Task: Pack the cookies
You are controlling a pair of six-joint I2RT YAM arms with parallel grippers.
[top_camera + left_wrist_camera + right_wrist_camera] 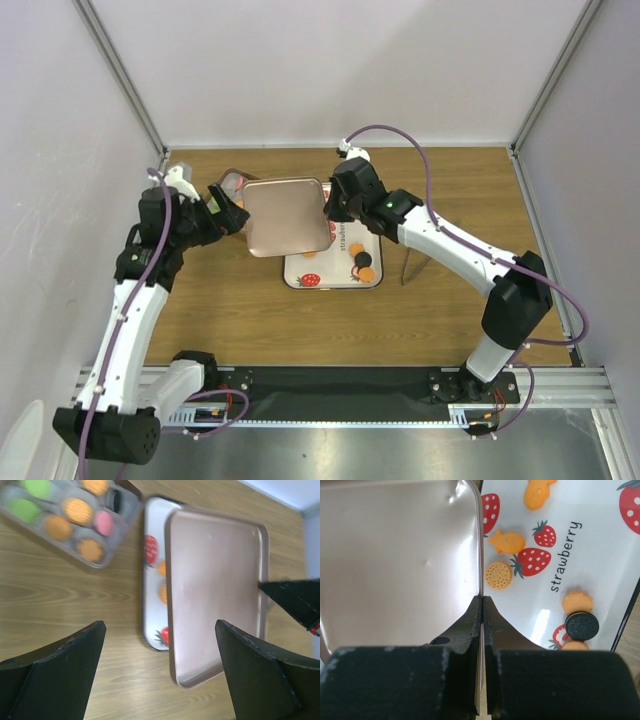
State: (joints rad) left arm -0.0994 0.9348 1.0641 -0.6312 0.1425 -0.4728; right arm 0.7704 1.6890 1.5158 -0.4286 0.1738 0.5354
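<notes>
- The metal lid (285,215) covers the left part of the strawberry-printed tin (340,279) and hides some of its floor from above. One black and two orange cookies (361,264) show on the uncovered right part.
- The right jaws are pressed together on the lid's right rim, with only its thin edge between them.
- The left jaws stand wide apart and hold nothing. The worktop (75,605), the tin's end and a corner of the lid show between them.
- A clear compartment tray (102,564) sits just beside the tin and holds more cookies: green, orange, pink and one black.
- In the top view the left wrist hides most of that tray; the left wrist view shows what fills it.
- Only the right wrist view shows the grip on the rim close up, and the word "strawberry" printed on the tin.
</notes>
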